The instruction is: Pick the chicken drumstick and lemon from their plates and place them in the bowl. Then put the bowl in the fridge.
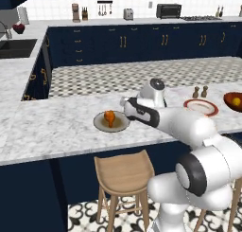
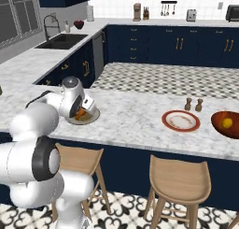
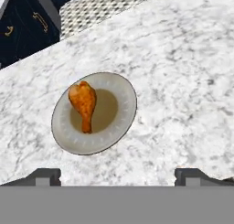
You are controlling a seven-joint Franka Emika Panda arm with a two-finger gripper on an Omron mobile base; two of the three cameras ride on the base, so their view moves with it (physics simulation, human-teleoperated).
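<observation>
A white robot arm is reaching over a marble kitchen counter (image 1: 56, 127), its gripper (image 3: 117, 175) hanging with jaws spread wide and empty above a pale grey-green plate (image 3: 119, 88). The chicken drumstick (image 3: 83, 102) is lying on that plate, bulbous end away from the fingertips (image 3: 45, 176). Farther along the counter, the lemon (image 2: 227, 123) is sitting inside the reddish-brown bowl (image 2: 219, 126), just beside a red-rimmed white plate (image 2: 181, 121) and two small brown shakers (image 2: 193, 104).
</observation>
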